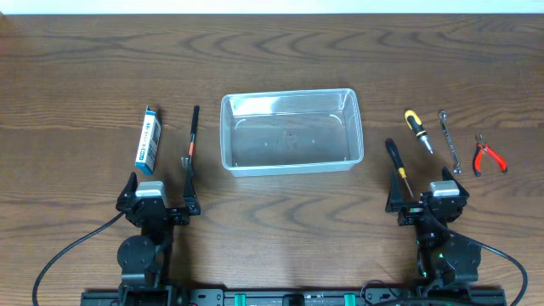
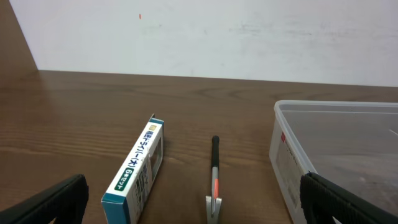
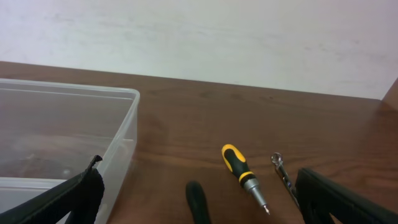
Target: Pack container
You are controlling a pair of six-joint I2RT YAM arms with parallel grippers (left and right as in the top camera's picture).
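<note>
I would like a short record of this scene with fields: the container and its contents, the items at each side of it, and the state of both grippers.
task item: clear plastic container, in the middle, upright
contents: nothing seen inside
left of container: blue-and-white box; slim black-handled tool
right of container: black-handled screwdriver; yellow-and-black screwdriver; silver wrench; red-handled pliers
left gripper: open, holding nothing
right gripper: open, holding nothing
</note>
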